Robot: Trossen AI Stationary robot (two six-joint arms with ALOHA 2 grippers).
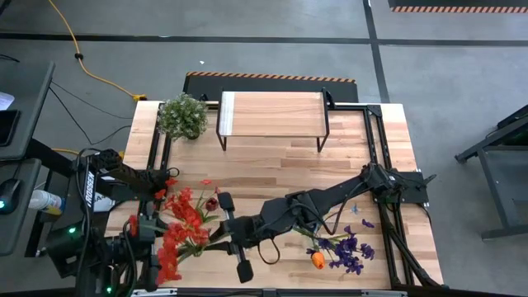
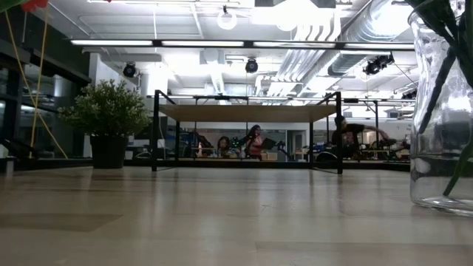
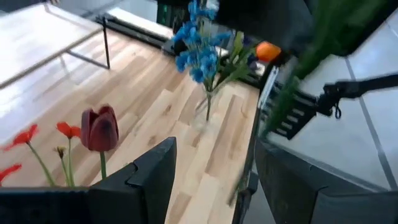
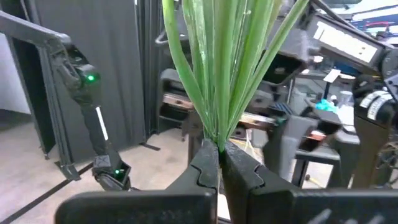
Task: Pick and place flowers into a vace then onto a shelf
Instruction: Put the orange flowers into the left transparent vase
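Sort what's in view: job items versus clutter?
Job: flowers clamped in the right gripper; vase holding stems; shelf; left gripper, open, beside the flowers.
Lying about: potted plant; yellow cable on the floor.

Grey concrete floor (image 1: 272,58) surrounds the desk (image 1: 272,165); a yellow cable (image 1: 82,62) crosses it; ceiling strip lights (image 2: 199,43) glow overhead.

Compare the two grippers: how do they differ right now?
The right gripper is shut, pinching a bundle of long green stems; the left gripper stands open with a green stem between its fingers. In the high view the right arm reaches across the table toward the red flowers; the left stays at its own edge. Both are dark two-finger grippers.
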